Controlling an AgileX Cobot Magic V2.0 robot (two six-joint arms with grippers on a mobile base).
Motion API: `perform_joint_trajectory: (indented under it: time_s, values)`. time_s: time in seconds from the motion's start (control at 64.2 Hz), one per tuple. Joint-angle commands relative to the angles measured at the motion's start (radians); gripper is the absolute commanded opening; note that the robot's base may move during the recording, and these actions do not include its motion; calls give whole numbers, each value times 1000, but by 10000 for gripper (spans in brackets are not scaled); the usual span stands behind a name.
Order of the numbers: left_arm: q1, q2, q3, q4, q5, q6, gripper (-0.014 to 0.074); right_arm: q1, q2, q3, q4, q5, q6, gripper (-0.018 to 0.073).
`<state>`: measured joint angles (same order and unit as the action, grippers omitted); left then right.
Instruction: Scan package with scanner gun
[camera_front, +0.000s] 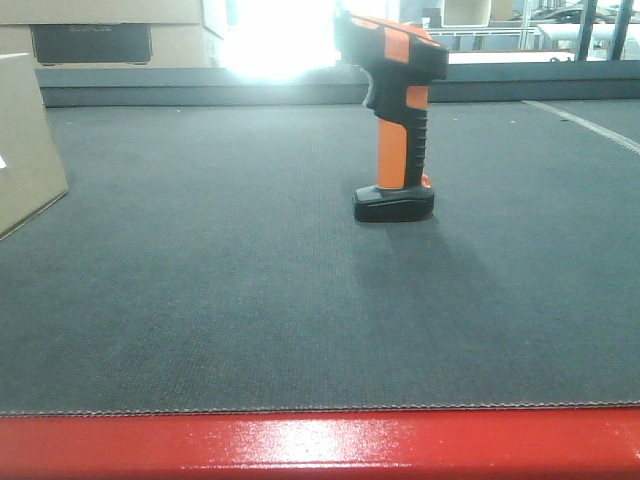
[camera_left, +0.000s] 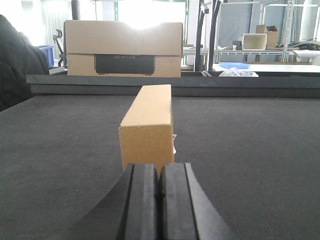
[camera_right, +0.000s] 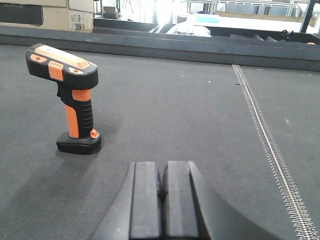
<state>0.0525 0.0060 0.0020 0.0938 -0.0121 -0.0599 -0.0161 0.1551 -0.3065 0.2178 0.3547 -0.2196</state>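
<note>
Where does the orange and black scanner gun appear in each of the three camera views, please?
Exterior front-facing: scanner gun stands upright on its base, right of centre, its head near the top edge.
Left wrist-mounted: not in it; a cardboard package lies ahead of the shut left gripper.
Right wrist-mounted: it stands upright at the left, ahead and left of the shut right gripper.
Shared landmark: the dark grey mat under everything.

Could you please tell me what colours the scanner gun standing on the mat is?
The scanner gun is black with orange panels and grip; the right wrist view shows it best.
</note>
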Motion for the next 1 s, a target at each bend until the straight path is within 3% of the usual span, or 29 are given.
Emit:
perform_joint_trajectory:
  time_s: [0.0,0.203,0.546,0.982]
  values:
    - [-5,-6,-2,-4,-23,-6,-111,-14,-6,8,-15,-54,-3,-158]
    - [-5,-6,-2,-4,-23,-6,-111,-34,-67,132,-106,-274,138,-158]
    - [-5,-6,-2,-4,-23,-6,-111,-34,-155,307,-58,-355,144,-158]
    - [-5,-6,-2,-4,-23,-6,-111,-34,-155,307,-96,-267,140,-158]
